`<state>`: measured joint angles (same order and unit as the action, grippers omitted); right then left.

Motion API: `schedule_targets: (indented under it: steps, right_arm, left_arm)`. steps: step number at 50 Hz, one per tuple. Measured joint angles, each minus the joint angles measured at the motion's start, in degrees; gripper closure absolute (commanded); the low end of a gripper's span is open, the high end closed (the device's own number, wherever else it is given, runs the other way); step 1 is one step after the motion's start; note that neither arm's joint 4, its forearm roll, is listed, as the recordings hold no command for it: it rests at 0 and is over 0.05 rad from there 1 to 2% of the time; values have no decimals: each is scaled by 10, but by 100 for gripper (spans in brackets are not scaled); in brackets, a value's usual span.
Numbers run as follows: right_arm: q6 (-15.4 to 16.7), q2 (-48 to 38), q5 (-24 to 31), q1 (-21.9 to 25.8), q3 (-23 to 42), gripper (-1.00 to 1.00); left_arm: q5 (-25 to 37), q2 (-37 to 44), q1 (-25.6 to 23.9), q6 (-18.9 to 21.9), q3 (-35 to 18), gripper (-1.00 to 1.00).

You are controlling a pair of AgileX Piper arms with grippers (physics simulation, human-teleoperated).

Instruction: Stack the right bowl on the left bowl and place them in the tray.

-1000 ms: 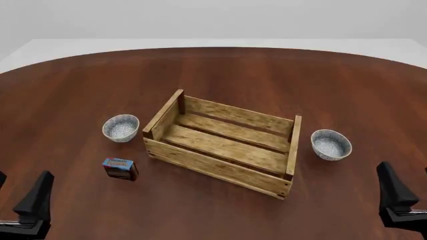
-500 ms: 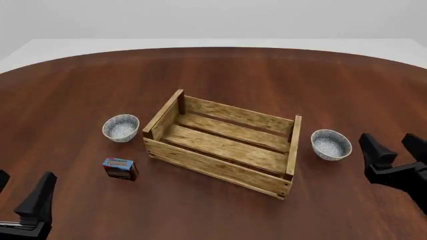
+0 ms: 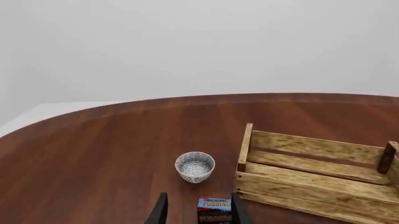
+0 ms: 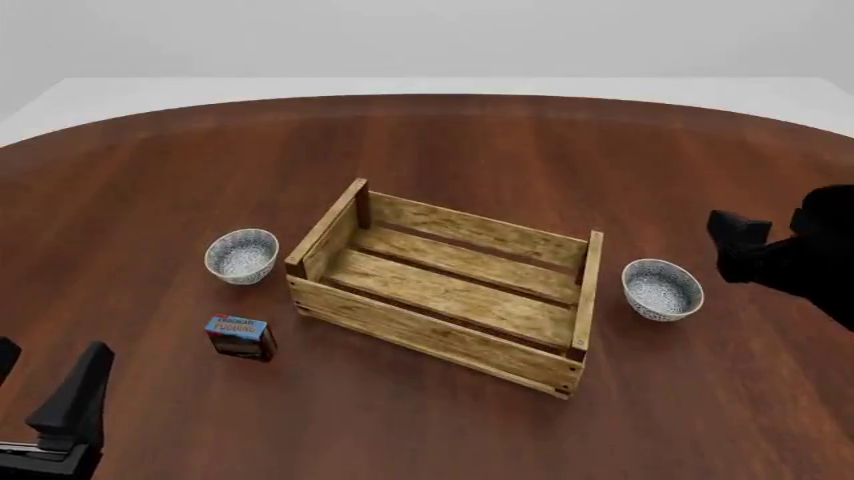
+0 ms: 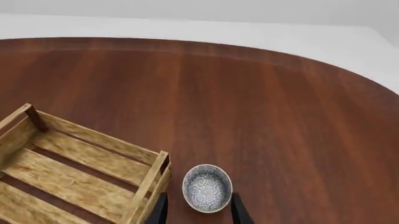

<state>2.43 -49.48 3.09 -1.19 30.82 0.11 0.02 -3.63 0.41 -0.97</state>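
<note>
The left bowl [image 4: 242, 255] [image 3: 195, 166], white with a fine blue-grey pattern, stands upright on the table just left of the tray [image 4: 427, 335] [image 3: 311, 198]. A matching right bowl [image 4: 662, 289] [image 5: 207, 188] stands just right of the tray [image 5: 68, 177]. The slatted wooden tray holds nothing. My right gripper [image 4: 781, 235] [image 5: 198, 201] hovers open, raised, to the right of the right bowl; in the right wrist view the bowl shows between the fingers. My left gripper [image 4: 40, 385] [image 3: 199, 205] is open near the table's front left, well short of the left bowl.
A small blue-and-red pudding box [image 4: 240, 337] [image 3: 215, 210] lies between my left gripper and the left bowl. The round dark-wood table [image 4: 441, 150] stretches far beyond the tray.
My right gripper has risen from the front right edge and moved forward to beside the right bowl. The left arm, bowls, tray and box have not moved.
</note>
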Motion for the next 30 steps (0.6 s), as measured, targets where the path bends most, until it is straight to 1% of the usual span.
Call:
schedule_targets:
  steps: [20, 30]
  right_arm:
    - [26, -70, 131, -25, 125, -100]
    - [36, -104, 184, -44, 180, -100]
  left_arm:
    - [13, 0, -9, -4, -18, -100]
    - [15, 0, -14, -6, -22, -100]
